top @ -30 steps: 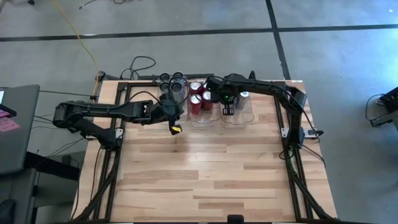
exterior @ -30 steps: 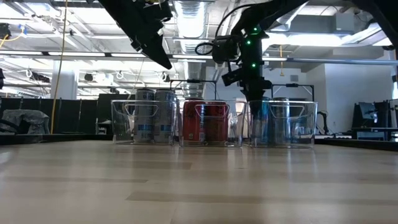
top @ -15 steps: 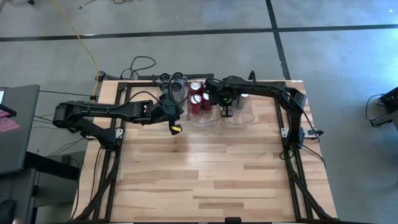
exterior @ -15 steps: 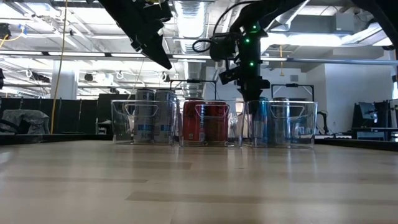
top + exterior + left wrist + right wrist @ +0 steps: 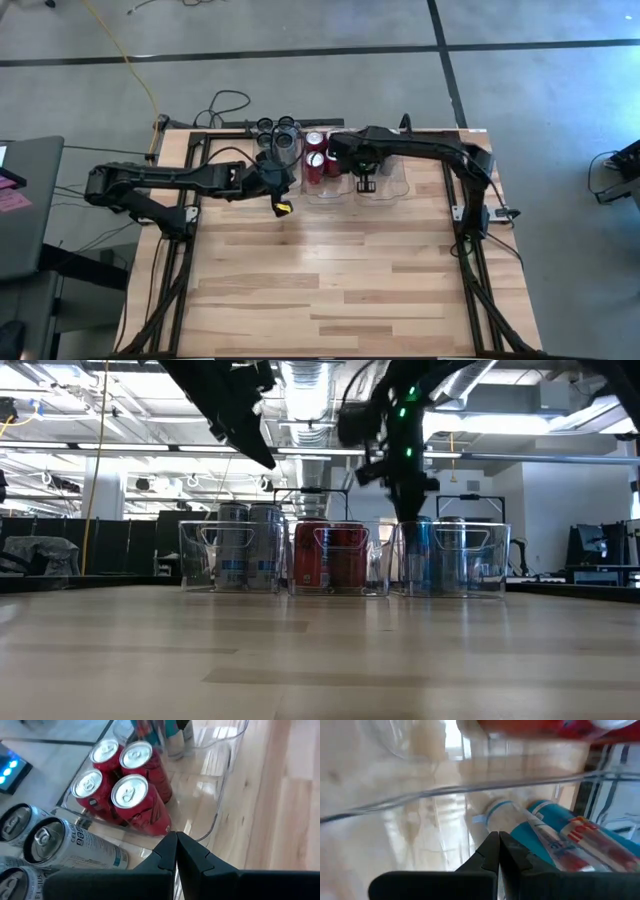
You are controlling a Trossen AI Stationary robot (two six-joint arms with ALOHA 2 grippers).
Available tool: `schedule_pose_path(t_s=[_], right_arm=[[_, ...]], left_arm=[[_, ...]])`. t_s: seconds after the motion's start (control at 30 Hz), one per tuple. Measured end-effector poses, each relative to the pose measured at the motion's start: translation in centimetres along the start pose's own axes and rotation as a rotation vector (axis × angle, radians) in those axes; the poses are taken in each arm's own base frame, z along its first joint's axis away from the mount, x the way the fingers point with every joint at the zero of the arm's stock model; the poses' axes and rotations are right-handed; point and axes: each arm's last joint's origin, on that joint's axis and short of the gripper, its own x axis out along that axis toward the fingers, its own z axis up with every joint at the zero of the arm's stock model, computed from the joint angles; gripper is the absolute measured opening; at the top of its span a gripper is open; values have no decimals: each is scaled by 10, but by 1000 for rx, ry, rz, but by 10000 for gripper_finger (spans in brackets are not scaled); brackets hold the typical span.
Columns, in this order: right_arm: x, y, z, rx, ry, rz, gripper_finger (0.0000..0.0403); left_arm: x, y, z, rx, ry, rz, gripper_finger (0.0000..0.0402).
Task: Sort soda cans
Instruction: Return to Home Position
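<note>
Overhead, right claw (image 5: 365, 184) closed and empty, arm stretched above the end bin (image 5: 398, 188); left claw (image 5: 282, 207) likewise closed.

From up top I see a grey concrete floor (image 5: 300, 30) w/ dark seam lines (image 5: 447, 60) crossing it. A thin yellow cable (image 5: 125, 55) trails toward the light wooden plank table (image 5: 330, 280), w/ black cable loops (image 5: 228, 100) by its far edge. Grey desk slab (image 5: 30, 210) at left, pink paper note (image 5: 12, 198) on it. Low cam: open ceiling w/ silver ducts (image 5: 310, 385), long strip lights (image 5: 130, 448), white pillar (image 5: 105, 510), dark partitions (image 5: 90, 545) at the back
</note>
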Motion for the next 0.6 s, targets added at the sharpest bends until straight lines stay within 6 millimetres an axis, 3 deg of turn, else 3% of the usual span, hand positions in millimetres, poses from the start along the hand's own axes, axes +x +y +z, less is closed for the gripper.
schedule_pose_path(t_s=[0.17, 0.37, 0.47, 0.6], right_arm=[[-51, 1, -14, 74, -198, 7, 15], [-123, -4, -60, 244, -550, 76, 4], [-142, 5, -85, 300, -715, 67, 2], [-150, 26, -118, 333, -903, 68, 1]], left_arm=[[-25, 8, 6, -11, -81, -6, 6], [-71, 25, 6, -68, -191, -20, 2], [-86, 27, -1, -94, -235, -41, 1], [-94, 23, -21, -135, -323, -75, 1]])
